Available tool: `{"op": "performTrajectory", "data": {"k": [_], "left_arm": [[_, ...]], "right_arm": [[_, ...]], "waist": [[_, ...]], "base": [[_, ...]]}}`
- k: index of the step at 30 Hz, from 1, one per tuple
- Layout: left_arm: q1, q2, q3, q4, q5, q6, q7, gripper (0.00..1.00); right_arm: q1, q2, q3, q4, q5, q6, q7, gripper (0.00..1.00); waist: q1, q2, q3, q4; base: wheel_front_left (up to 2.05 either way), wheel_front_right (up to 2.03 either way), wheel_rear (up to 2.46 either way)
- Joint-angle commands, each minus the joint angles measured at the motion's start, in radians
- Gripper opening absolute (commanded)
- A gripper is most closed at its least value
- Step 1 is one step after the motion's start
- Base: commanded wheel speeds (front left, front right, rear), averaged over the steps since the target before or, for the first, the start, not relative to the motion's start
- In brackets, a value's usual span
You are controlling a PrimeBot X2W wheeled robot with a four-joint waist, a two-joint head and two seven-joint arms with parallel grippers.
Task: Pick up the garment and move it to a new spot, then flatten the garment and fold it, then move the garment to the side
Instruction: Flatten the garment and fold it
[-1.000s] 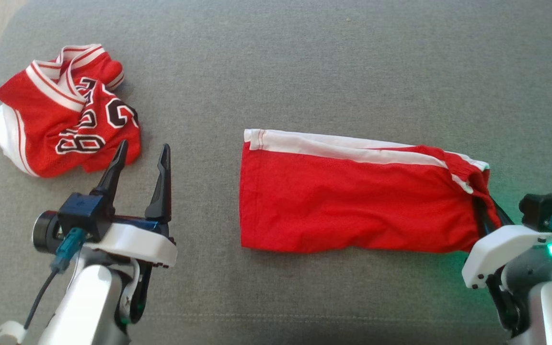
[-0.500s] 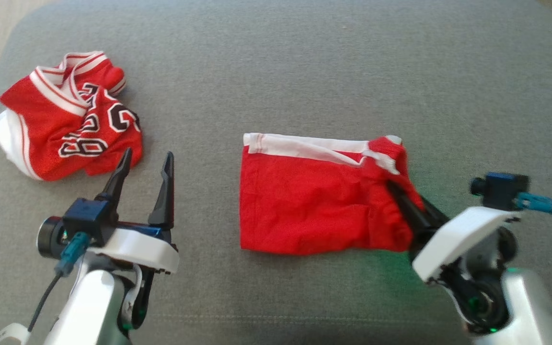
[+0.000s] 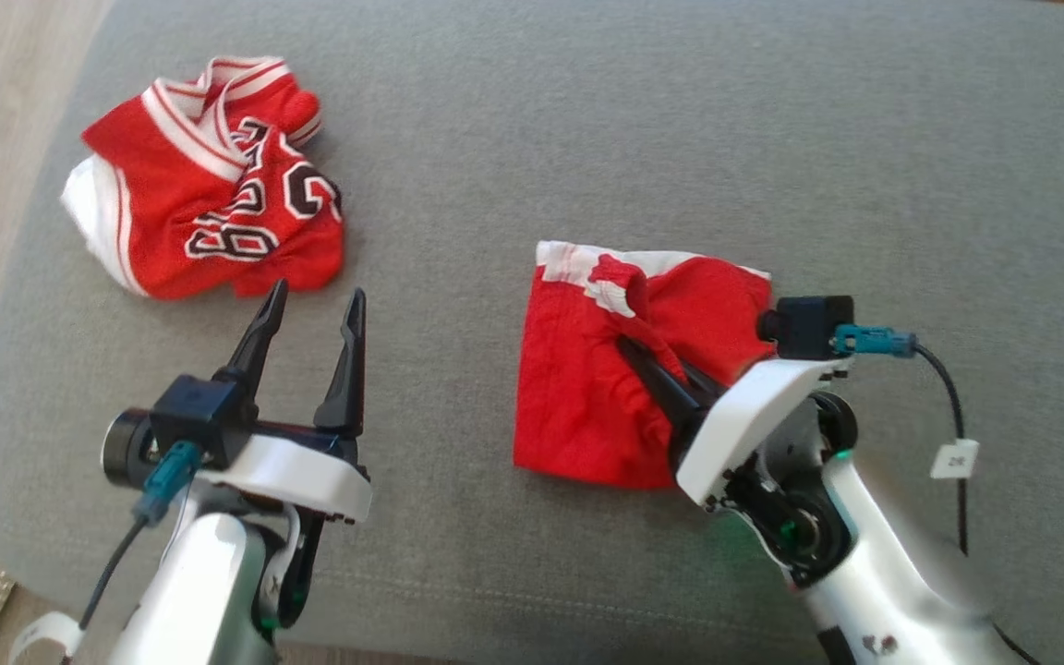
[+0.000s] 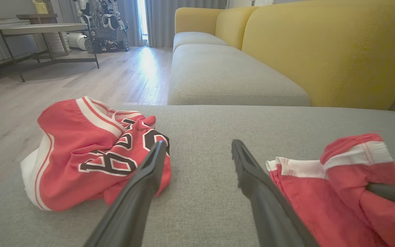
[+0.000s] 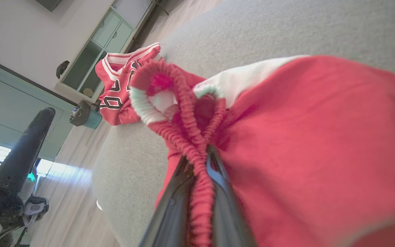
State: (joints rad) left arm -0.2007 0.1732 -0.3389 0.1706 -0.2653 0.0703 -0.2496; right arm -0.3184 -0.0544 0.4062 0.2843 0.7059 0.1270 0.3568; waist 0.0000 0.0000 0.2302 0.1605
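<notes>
Garment (image 3: 569,416) — waistband (image 3: 620,288) leftward, half-doubled

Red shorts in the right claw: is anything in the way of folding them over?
Nothing visible. The right gripper is shut on the waistband of the red shorts, above their own flat half. The open left gripper and crumpled jersey sit off to the left, bare gray cushion between them and the shorts.

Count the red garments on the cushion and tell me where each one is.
2. The jersey lies crumpled far left on the cushion; the shorts lie right of centre, waistband pinched in the right gripper. None seems hidden.
</notes>
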Motion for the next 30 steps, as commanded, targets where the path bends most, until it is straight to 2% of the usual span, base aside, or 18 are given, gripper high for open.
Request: {"op": "performTrajectory", "data": {"k": [1,4,5,6,7,8,14,18,22,30], "left_arm": [[-0.051,0.008,0.042,-0.026,0.011,-0.003,-0.012,1.0],[-0.048,0.004,0.052,-0.026,0.015,-0.005,-0.012,1.0],[-0.048,0.003,0.055,-0.025,0.017,-0.006,-0.012,1.0],[-0.048,0.001,0.057,-0.025,0.018,-0.007,-0.012,1.0],[-0.047,0.0,0.059,-0.024,0.02,-0.008,-0.012,1.0],[-0.047,-0.001,0.062,-0.024,0.022,-0.009,-0.012,1.0],[-0.044,-0.003,0.078,-0.019,0.031,-0.018,-0.012,1.0],[-0.036,-0.008,0.088,-0.017,0.034,-0.02,-0.012,1.0],[-0.027,-0.008,0.096,-0.017,0.038,-0.021,-0.012,1.0],[-0.001,0.003,0.125,-0.014,0.037,-0.015,-0.012,1.0]], "right_arm": [[-0.052,0.004,0.036,-0.007,0.017,0.004,-0.031,0.0],[-0.096,0.004,0.077,0.063,0.044,0.004,-0.077,0.0],[-0.109,0.004,0.09,0.083,0.052,0.004,-0.091,0.04],[-0.122,0.004,0.101,0.101,0.056,0.004,-0.112,0.36],[-0.133,0.004,0.113,0.118,0.058,0.004,-0.128,0.77],[-0.142,0.004,0.126,0.13,0.062,0.004,-0.143,1.0],[-0.176,0.004,0.217,0.111,0.06,0.004,-0.247,1.0],[-0.176,-0.02,0.218,0.066,0.011,0.004,-0.345,1.0],[-0.163,-0.052,0.167,0.04,-0.053,0.004,-0.43,1.0],[-0.058,-0.115,-0.075,-0.015,-0.188,0.004,-0.525,1.0]], "waist": [[0.0,0.0,0.015,0.012],[0.0,0.0,0.024,0.011],[0.0,0.0,0.026,0.009],[0.0,0.0,0.028,0.008],[0.0,0.0,0.029,0.005],[0.0,0.0,0.03,0.002],[0.0,0.0,0.019,-0.024],[0.0,0.0,0.004,-0.042],[0.0,0.0,-0.008,-0.056],[0.0,0.0,-0.039,-0.092]], "base": [[0.0,0.0,0.0],[0.0,0.0,0.0],[0.0,0.0,0.0],[0.0,0.0,0.0],[0.0,0.0,0.0],[0.0,0.0,0.0],[0.0,0.0,0.0],[0.0,0.0,0.0],[0.0,0.0,0.0],[0.0,0.0,0.0]]}}
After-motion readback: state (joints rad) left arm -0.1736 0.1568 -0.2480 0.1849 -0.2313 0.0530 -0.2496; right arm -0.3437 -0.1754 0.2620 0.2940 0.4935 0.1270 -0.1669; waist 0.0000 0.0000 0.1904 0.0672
